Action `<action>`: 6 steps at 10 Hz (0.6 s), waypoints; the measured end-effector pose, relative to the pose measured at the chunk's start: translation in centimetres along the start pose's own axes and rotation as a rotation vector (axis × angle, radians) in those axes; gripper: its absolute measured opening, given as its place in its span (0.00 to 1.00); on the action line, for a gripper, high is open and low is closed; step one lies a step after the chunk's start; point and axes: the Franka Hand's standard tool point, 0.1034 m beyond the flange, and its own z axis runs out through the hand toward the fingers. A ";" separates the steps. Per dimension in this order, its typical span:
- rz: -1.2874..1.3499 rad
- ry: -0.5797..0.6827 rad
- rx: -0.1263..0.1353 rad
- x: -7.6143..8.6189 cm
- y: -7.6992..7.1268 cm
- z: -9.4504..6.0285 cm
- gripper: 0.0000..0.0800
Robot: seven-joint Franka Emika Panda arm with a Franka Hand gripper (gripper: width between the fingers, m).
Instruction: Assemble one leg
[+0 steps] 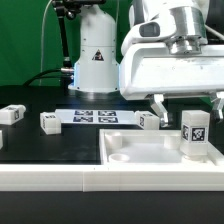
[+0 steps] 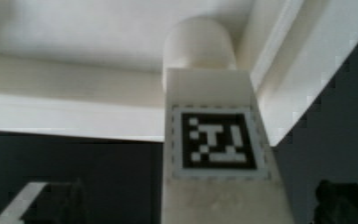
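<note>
A leg [image 1: 194, 135], a small white post with a black-and-white tag, stands upright in the corner of the large white panel [image 1: 130, 155] on the exterior view's right. My gripper [image 1: 189, 110] hangs just above it, jaws spread wide to either side of the leg and apart from it. In the wrist view the leg [image 2: 211, 150] fills the middle, its rounded tip against the panel's recessed corner [image 2: 87, 60]. My gripper [image 2: 190, 205] is open, with a dark gap between each fingertip [image 2: 30, 203] and the leg.
Four more loose legs lie on the black table: two [image 1: 12, 114] at the exterior view's far left, one [image 1: 50, 121] beside them, one [image 1: 148, 120] by the panel's back edge. The marker board [image 1: 95, 116] lies behind them, before the robot base [image 1: 97, 60].
</note>
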 end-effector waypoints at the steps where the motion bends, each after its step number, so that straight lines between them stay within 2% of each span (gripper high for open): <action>1: 0.000 -0.033 0.008 -0.2 -0.2 0.1 0.81; 2: 0.003 -0.042 0.010 -0.2 -0.2 0.2 0.81; 3: 0.014 -0.109 0.021 -0.5 -0.2 0.7 0.81; 6: 0.035 -0.325 0.068 0.2 -0.7 1.0 0.81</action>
